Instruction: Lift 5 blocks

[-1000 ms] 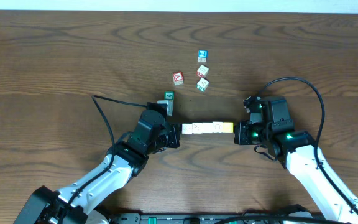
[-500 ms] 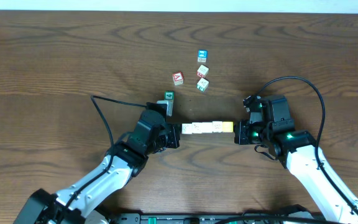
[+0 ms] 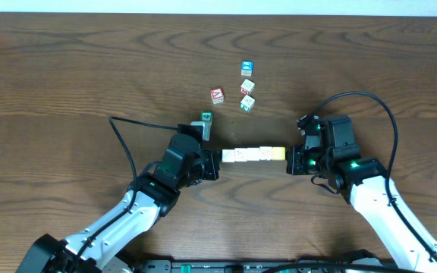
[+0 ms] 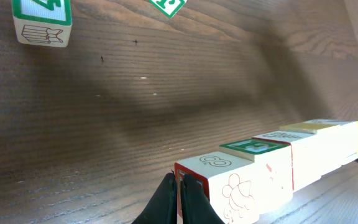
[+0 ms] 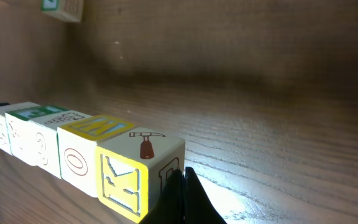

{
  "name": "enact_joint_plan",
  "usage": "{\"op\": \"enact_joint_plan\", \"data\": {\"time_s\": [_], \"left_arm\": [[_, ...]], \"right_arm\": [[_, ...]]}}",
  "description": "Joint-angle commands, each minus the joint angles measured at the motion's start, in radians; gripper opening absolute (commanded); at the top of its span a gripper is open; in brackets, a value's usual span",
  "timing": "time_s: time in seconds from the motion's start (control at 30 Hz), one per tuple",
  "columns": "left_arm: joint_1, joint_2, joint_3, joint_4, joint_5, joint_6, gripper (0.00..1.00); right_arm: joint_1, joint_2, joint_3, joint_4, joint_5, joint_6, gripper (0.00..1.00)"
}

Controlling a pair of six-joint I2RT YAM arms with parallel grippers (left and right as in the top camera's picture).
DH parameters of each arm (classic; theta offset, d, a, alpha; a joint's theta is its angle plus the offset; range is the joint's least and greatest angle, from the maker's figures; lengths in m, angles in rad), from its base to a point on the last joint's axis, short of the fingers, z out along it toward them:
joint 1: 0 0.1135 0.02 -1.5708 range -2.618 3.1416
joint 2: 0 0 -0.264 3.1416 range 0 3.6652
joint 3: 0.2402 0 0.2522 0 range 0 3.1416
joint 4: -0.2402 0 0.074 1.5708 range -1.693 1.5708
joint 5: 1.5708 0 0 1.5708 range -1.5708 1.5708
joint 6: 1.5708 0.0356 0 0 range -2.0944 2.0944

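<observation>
Between the arms, the left gripper (image 3: 218, 159) and right gripper (image 3: 288, 161), fingers pressed together, squeeze the blocks (image 3: 253, 155) end-to-end.

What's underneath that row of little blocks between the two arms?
Only wooden table and a dark shadow show around the row of blocks. The row itself covers the spot directly beneath, so whether it touches the wood or hangs just above cannot be seen.

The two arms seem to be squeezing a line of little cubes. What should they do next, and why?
Probably raise both arms together, slow and level, pressing inward. The shut left gripper and shut right gripper each butt against one end of the row of five blocks, so only the squeeze holds it; uneven lifting could buckle it.
</observation>
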Motion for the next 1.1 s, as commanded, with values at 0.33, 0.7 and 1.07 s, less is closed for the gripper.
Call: {"op": "enact_joint_plan", "data": {"time_s": [0.33, 0.7, 1.07], "left_arm": [[-0.055, -0.023, 0.071, 0.044, 0.24, -0.006, 0.07], [-0.055, -0.023, 0.077, 0.044, 0.24, -0.006, 0.07], [-0.055, -0.023, 0.084, 0.044, 0.24, -0.006, 0.07]], "right_arm": [[0.051, -0.014, 0.059, 0.008, -0.356, -0.011, 0.01], [0.053, -0.014, 0.06, 0.008, -0.356, -0.011, 0.01], [0.077, -0.014, 0.077, 0.008, -0.355, -0.011, 0.01]]}}
